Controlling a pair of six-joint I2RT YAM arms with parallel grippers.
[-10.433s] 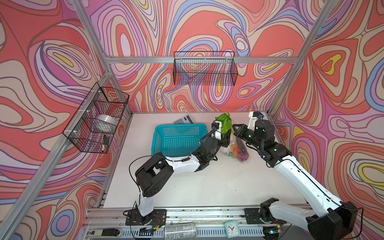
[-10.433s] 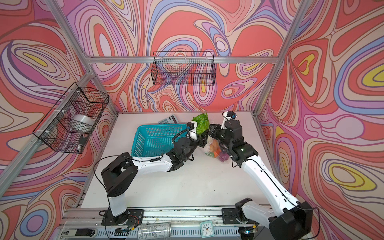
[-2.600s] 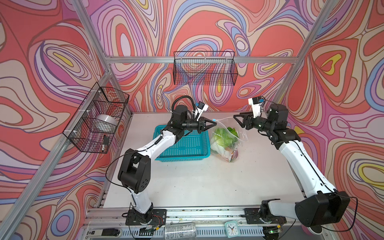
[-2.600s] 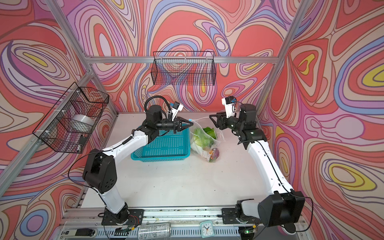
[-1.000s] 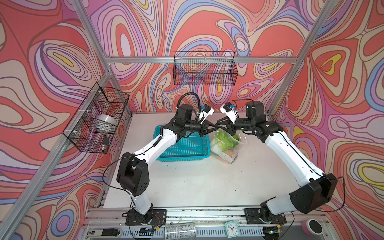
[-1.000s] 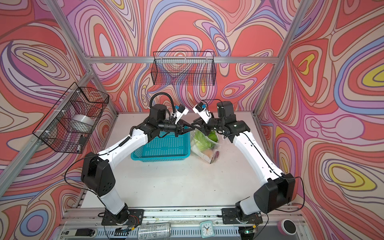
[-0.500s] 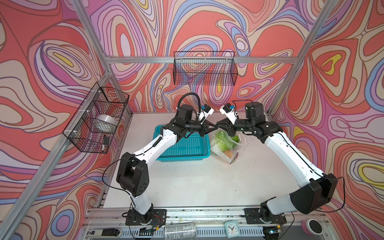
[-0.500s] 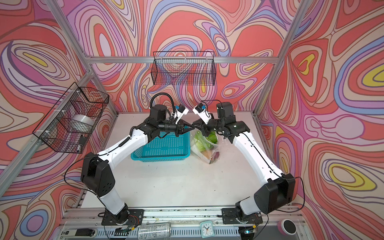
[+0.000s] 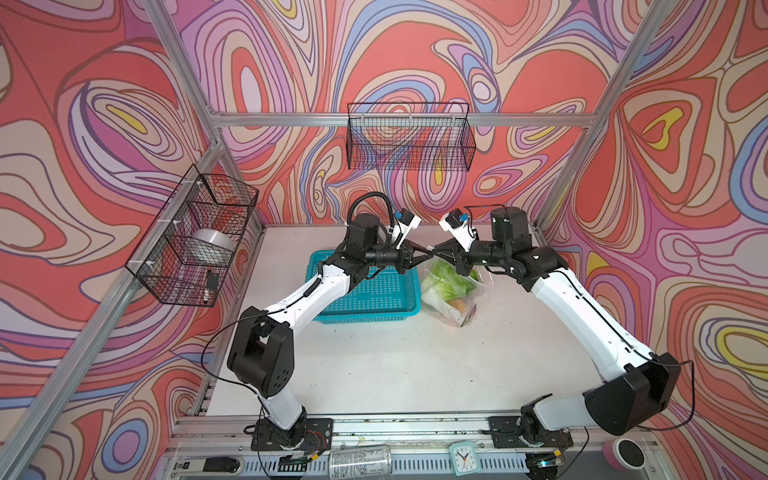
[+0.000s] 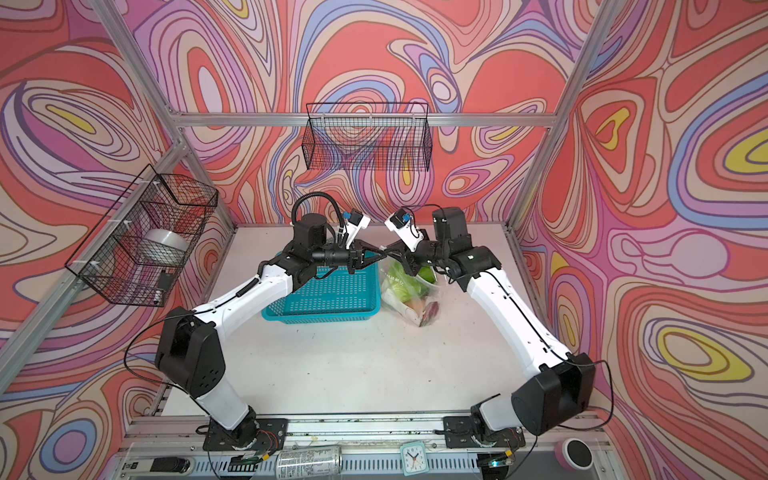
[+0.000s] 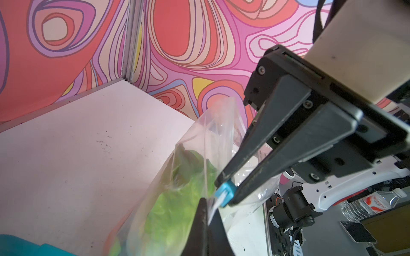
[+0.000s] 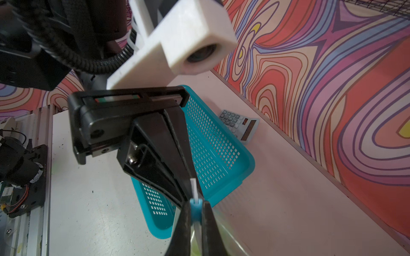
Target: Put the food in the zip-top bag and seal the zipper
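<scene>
Two pinches holding | left gripper [image 11: 206, 213] clamping zipper [image 11: 218, 202] end | right gripper [image 12: 196, 209] squeezing slider tab [image 11: 225, 192] | next: pulling level toward 3 o'clock, keeping zip-top bag [image 9: 451, 299] mouth taut.

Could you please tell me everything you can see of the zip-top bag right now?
The zip-top bag is clear, crinkly plastic, hanging upright beside the teal basket, its bottom seemingly on the table. Green cabbage fills it, with orange and purple pieces lower down. At one end of its mouth the left gripper pinches the whitish zipper strip, and the right gripper is shut on the light-blue slider right beside it.
</scene>
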